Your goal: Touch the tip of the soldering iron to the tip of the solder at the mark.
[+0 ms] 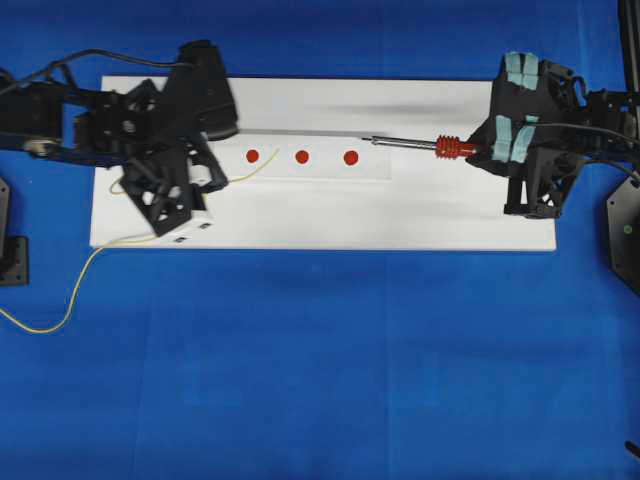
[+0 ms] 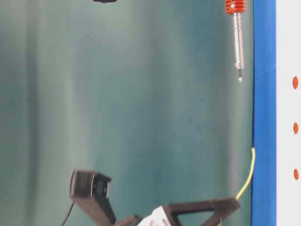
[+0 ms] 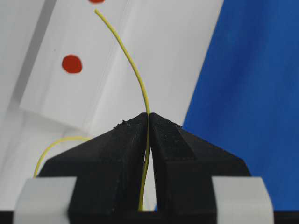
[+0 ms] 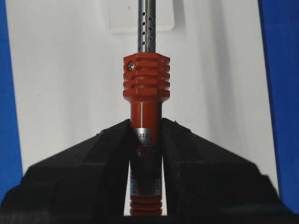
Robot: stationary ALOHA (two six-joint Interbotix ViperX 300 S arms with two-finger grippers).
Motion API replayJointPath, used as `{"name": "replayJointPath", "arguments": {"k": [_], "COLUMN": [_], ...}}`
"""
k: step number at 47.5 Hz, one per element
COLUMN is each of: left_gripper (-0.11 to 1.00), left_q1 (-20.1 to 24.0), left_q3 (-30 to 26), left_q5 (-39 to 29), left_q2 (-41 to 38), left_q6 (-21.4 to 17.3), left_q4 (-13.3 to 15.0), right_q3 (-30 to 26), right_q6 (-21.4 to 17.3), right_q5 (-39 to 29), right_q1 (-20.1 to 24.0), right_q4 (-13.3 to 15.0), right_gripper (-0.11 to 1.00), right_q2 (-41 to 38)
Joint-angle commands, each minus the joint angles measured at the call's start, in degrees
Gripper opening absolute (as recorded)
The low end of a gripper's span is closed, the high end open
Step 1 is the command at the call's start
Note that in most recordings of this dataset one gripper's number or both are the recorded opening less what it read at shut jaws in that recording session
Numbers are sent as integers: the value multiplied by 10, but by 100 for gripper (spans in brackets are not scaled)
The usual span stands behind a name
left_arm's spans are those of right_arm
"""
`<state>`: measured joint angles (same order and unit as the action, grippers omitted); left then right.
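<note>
Two tips faced each other along one line in the overhead view: the soldering iron point(image 1: 415, 144), clamped by its red handle in the right gripper point(image 1: 478, 147), pointed left toward the solder point(image 1: 262, 161), whose free end sat between the first and second red marks point(image 1: 302, 156). Table-level view showed both tips well apart. Left wrist view had the left gripper point(image 3: 148, 117) pinched shut on the wire; right wrist view showed jaws clamped on the handle.

Scene appears rotated sideways before you. Soldering iron point(image 2: 238, 42) enters from top edge: red-orange ribbed handle, silver shaft, dark tip pointing down frame. Blue band, then white board point(image 2: 288, 113) with three red dots point(image 2: 295, 128), along right edge. Thin yellow solder point(image 2: 249, 175) curves from black gripper finger point(image 2: 202, 207) at bottom. Black camera point(image 2: 90, 184) lower left. Tips well apart.
</note>
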<state>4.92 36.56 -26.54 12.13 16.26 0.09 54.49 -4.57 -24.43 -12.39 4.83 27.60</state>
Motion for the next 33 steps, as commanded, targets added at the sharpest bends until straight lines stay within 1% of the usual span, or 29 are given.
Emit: {"name": "replayJointPath", "arguments": {"k": [1, 12, 17, 23, 33], "left_gripper": [1, 1, 1, 1, 1], "left_q1": [-1, -9, -10, -9, -3], "left_q3": [-47, -155, -188, -201, -198], "left_q5": [6, -1, -12, -25, -25], "left_q2": [-33, -139, -173, -191, -211], "left_q6": [1, 1, 2, 2, 7], "left_q4": [-2, -2, -2, -2, -2], "right_q3": [-14, -16, -14, -14, -13], "right_q6": [-1, -1, -1, -2, -2], "right_q5": [2, 2, 2, 2, 4], "right_q1": [-2, -4, -6, -6, -6], "right_q4": [3, 4, 4, 4, 4], "right_gripper": [6, 6, 6, 6, 6], "right_q2": [-7, -22, -26, -29, -30]}}
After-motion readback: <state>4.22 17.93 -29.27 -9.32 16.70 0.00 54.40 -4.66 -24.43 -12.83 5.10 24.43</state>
